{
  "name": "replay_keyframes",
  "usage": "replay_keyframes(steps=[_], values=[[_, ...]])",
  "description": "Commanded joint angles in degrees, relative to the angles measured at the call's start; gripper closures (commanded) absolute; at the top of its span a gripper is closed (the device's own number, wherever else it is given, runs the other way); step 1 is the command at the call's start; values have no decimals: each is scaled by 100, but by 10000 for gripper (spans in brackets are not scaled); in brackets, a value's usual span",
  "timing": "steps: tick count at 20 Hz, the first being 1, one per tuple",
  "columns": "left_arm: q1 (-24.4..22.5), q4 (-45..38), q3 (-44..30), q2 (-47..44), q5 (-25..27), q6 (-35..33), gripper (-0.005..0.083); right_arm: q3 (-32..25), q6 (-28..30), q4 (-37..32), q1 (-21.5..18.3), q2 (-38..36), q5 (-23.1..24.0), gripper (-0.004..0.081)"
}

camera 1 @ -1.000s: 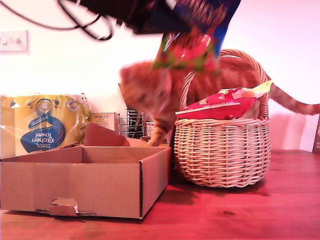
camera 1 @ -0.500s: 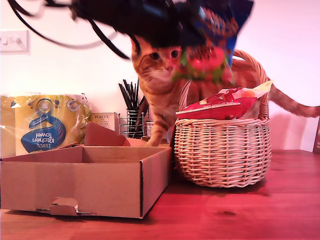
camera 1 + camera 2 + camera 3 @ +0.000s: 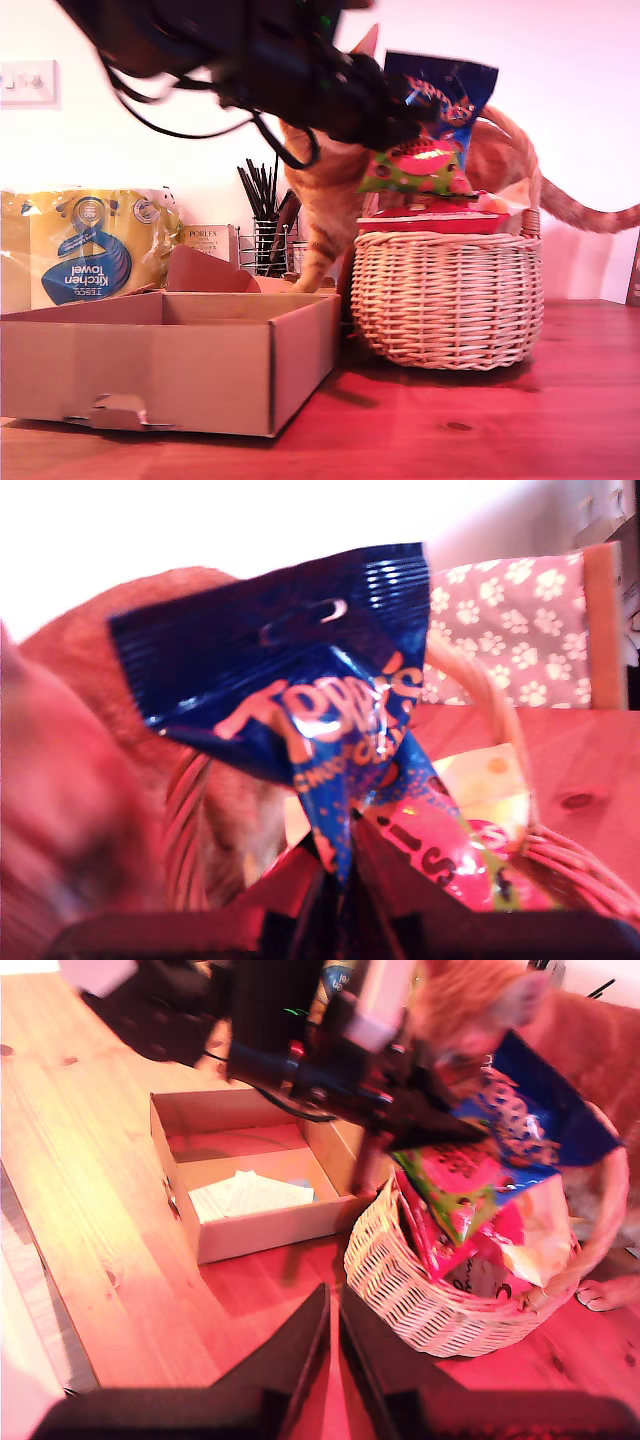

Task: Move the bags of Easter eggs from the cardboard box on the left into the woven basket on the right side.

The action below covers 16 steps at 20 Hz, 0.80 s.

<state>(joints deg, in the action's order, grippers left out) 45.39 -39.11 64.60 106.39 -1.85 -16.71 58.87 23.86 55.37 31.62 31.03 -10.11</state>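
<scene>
Bags of Easter eggs first: exterior view, my first gripper [image 3: 400, 125] dangles a dark blue bag [image 3: 440, 95] over the woven basket [image 3: 447, 295]. First wrist view: fingers pinching its crinkly edge, looks limp, light, slippery. Second wrist view: my second gripper [image 3: 333, 1335] hangs pressed together, empty; cardboard box [image 3: 180, 1175] nearby.

An orange cat [image 3: 320, 200] stands beside black straws [image 3: 262, 190] (a yellow kitchen-towel pack [image 3: 85, 245] nearby).

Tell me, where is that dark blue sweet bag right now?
The dark blue bag hangs from my first gripper just above the woven basket, at the exterior view's right, in front of the cat.
</scene>
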Motion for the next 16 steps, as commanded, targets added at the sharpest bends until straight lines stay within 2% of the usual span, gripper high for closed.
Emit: replay_keyframes(steps=[1, 9, 10, 13, 14, 15, 16], values=[[39, 42, 76, 262, 2, -31, 793, -79, 0, -17, 24, 2, -26, 783], [0, 743, 136, 466, 0, -22, 787, -79, 17, -22, 26, 2, -63, 783], [-11, 813, 136, 466, 2, -22, 749, -79, 15, -22, 24, 2, -122, 783], [9, 625, 140, 450, 63, -24, 444, -79, 15, -22, 26, 2, -186, 783], [44, 560, 146, 439, 87, -24, 375, -79, 15, -20, 26, 2, -197, 783], [76, 566, 146, 380, 85, -24, 332, -79, 13, -17, 26, 2, -199, 783], [116, 579, 146, 317, 101, -24, 328, -79, 13, -17, 26, 2, -199, 783]])
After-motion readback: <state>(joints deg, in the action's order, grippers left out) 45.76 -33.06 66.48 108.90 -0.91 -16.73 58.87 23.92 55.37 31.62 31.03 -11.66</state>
